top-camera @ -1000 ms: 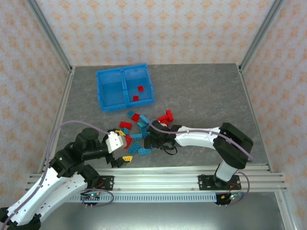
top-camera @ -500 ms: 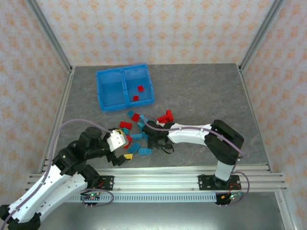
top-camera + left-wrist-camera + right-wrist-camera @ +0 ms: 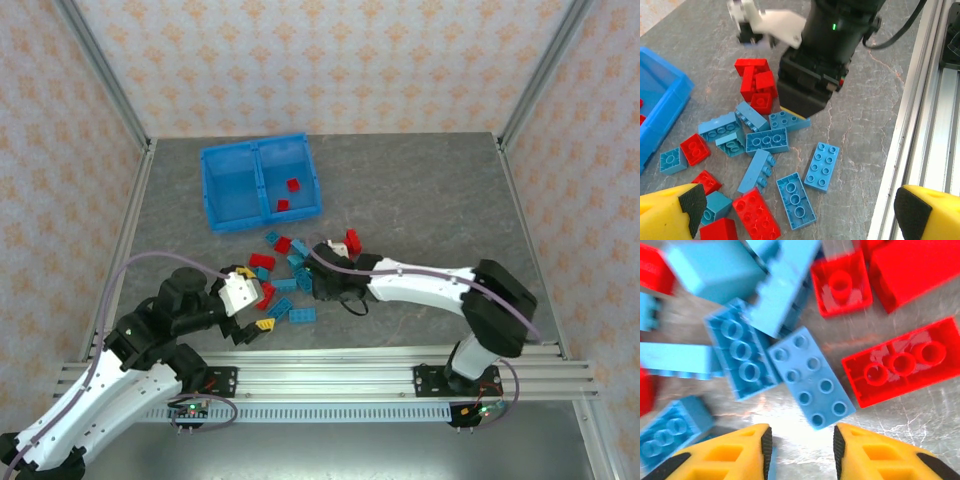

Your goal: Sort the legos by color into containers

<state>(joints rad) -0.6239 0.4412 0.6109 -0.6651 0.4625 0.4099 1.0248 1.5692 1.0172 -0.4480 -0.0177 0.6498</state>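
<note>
Top external shows red legos inside bin.

The grey, marbled tabletop carries a blue bin at the upper left of the top view. Below the bin, near the centre, red and blue legos lie loosely scattered, several touching or overlapping. A red cluster sits at the pile's right edge.
</note>
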